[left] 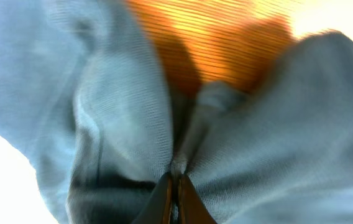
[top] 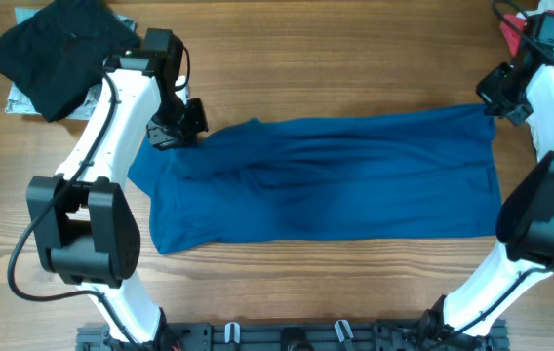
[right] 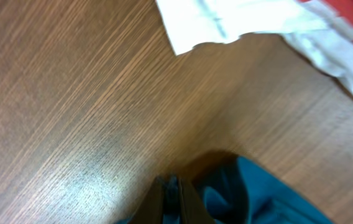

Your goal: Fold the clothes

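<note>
Across the middle of the table [top: 336, 58] lies the blue shirt [top: 326, 180], pulled into a long band, a bit rumpled along the top and lumpy at its left end. Looks like maybe one lengthwise fold is in, so I'd call it early days, with the crosswise folds left to do. Up at the far-left corner the left gripper [left: 175, 186] is clamped on a pinch of fabric. At the far-right corner the right gripper [right: 173, 193] is closed too, seemingly on cloth. Off in the corners sit a black garment [top: 58, 49] and a red-and-white garment [right: 257, 22].

Overhead looks straight down; the left wrist view presses close against the blue shirt [top: 326, 180], the right one shows mostly table.
</note>
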Motion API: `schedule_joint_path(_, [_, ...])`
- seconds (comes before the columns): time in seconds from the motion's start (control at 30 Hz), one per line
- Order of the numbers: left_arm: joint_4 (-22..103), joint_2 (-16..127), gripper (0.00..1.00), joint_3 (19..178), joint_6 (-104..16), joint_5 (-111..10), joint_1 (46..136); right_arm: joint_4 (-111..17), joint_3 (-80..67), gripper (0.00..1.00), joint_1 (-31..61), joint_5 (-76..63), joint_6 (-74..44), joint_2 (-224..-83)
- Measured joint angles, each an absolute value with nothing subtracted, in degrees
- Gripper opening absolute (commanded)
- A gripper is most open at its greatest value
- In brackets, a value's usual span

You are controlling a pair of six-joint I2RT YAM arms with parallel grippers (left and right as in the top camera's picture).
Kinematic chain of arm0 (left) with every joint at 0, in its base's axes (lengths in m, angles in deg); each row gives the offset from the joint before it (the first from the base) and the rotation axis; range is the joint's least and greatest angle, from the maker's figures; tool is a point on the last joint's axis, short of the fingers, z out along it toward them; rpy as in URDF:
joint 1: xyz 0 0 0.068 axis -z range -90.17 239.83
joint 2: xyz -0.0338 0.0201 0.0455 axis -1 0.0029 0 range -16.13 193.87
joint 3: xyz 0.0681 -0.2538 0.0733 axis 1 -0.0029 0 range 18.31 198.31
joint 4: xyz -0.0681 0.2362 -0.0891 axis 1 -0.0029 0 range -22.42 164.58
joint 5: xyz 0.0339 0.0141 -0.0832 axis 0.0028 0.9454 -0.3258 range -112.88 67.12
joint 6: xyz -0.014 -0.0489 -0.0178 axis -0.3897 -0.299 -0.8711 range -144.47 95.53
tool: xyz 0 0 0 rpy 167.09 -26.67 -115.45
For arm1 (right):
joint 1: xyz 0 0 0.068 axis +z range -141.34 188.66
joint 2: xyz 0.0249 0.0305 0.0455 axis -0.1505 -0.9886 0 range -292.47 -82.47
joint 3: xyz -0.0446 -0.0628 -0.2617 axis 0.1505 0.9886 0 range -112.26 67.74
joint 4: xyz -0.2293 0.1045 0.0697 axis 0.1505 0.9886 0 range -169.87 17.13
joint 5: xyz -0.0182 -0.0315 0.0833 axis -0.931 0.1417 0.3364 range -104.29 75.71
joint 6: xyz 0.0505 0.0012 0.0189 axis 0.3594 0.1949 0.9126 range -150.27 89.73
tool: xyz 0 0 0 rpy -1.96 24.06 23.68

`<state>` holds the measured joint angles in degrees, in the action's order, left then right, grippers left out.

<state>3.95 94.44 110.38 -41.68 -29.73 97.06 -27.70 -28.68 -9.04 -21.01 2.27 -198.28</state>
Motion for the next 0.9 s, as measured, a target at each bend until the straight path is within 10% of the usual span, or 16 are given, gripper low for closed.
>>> schedule_joint_path(0.4, [2.96, 94.44, 0.11, 110.38, -44.13, -27.22, 90.94, -19.16, -28.61, 0.04, -12.88, -22.25, 6.57, -195.0])
schedule_joint_path(0.5, [6.2, 94.44, 0.58, 110.32, -41.6, -32.07, 91.02, -18.98, -28.61, 0.04, -12.86, -21.16, 6.62, -195.0])
schedule_joint_path(0.6, [10.59, 94.44, 0.73, 110.3, -35.41, -38.78, 93.56, -18.85, -28.61, 0.04, -12.88, -19.63, 6.55, -195.0])
schedule_joint_path(0.77, [10.04, 95.38, 0.71, 110.3, -32.83, -41.18, 96.55, -18.79, -28.61, 0.04, -12.88, -18.76, 6.25, -195.0])
schedule_joint_path(0.9, [9.08, 99.44, 0.43, 110.3, -32.37, -43.09, 96.84, -18.79, -28.61, 0.04, -12.88, -18.34, 6.09, -195.0])
